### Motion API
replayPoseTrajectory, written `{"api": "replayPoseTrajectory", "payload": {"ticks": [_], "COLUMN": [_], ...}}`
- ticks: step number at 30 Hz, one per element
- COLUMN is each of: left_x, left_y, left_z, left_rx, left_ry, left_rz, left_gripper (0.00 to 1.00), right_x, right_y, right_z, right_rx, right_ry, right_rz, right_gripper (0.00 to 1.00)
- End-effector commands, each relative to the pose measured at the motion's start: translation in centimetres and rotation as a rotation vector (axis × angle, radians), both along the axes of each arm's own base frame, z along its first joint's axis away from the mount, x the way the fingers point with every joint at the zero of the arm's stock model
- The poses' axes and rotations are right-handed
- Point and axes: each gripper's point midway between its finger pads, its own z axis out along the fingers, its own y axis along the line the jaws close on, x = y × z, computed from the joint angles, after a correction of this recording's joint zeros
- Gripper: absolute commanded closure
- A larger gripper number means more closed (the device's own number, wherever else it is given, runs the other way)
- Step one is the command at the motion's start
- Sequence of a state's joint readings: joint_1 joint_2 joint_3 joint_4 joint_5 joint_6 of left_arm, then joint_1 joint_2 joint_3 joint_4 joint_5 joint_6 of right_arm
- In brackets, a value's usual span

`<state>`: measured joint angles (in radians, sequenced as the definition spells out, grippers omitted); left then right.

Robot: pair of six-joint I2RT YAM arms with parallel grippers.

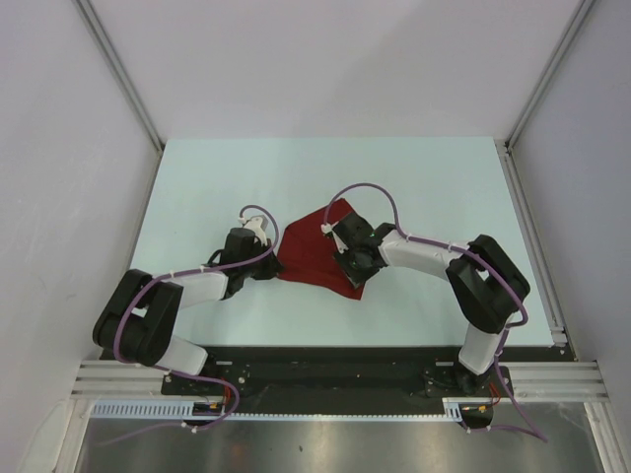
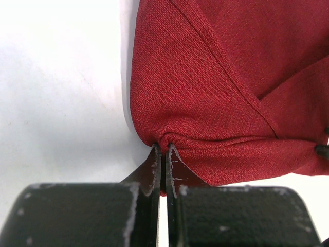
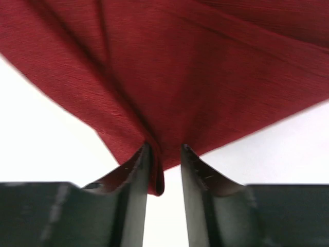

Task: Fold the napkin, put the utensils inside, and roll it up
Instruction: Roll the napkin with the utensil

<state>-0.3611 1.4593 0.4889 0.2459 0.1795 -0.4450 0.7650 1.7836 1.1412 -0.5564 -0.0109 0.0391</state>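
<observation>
The dark red napkin [image 1: 311,251] lies bunched on the pale table between my two grippers. My left gripper [image 1: 268,258] is at its left edge and is shut on a pinched fold of the cloth [image 2: 205,77], as the left wrist view [image 2: 163,149] shows. My right gripper [image 1: 345,258] is at the napkin's right side. In the right wrist view [image 3: 164,149] its jaws stand a little apart, and a fold of the napkin [image 3: 169,67] hangs between them against the left finger. No utensils are in view.
The pale green table [image 1: 296,168] is bounded by white walls and metal rails [image 1: 532,227] at the left, right and back. The arm bases sit on a black plate [image 1: 325,379] at the near edge.
</observation>
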Motion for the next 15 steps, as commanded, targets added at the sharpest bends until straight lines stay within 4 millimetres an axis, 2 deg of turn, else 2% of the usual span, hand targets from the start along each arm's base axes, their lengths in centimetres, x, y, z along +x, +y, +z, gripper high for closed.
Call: {"api": "replayPoseTrajectory", "payload": {"ticks": [1, 7, 13, 15], "left_x": [0.9, 1.0, 1.0, 1.0], "left_y": [0.7, 0.7, 0.7, 0.7], "left_z": [-0.1, -0.1, -0.1, 0.0], "left_rx": [0.023, 0.023, 0.021, 0.02], "left_ry": [-0.001, -0.003, -0.004, -0.004], "left_rz": [0.034, 0.035, 0.033, 0.031], "left_gripper": [1.0, 1.0, 1.0, 1.0], "right_x": [0.7, -0.2, -0.8, -0.5], "right_y": [-5.3, -6.0, -6.2, -6.0], "right_z": [-0.6, -0.7, -1.0, -0.5], "right_rx": [-0.212, -0.225, -0.219, -0.202], "right_ry": [-0.071, -0.072, -0.061, -0.071], "right_rz": [-0.129, -0.166, -0.182, -0.192], "right_gripper": [0.62, 0.55, 0.54, 0.53]}}
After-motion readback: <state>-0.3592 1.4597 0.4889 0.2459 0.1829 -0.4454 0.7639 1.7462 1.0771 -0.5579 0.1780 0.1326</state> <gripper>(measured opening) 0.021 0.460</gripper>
